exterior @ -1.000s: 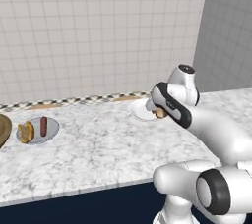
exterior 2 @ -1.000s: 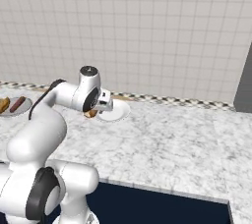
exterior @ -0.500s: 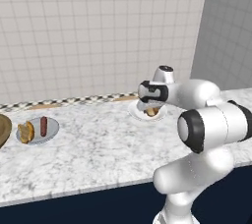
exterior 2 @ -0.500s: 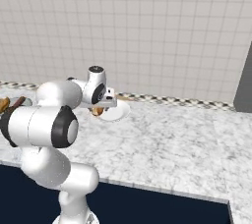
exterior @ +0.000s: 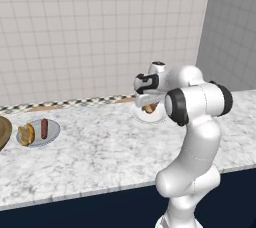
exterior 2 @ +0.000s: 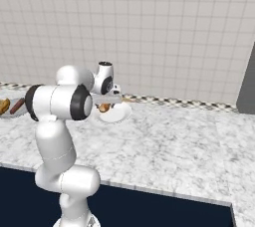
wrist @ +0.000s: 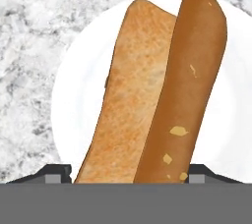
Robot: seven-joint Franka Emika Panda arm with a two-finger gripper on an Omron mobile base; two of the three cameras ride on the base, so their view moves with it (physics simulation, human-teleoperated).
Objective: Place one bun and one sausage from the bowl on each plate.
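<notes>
gripper (wrist: 129,171) hovering over white plate (wrist: 74,100), jaws spread wide around bun (wrist: 133,95) | it seems to be held above the plate, grip unclear | grey plate (exterior: 52,134) far left on desk (exterior: 100,152) already carrying its pair | task looking not yet complete
</notes>
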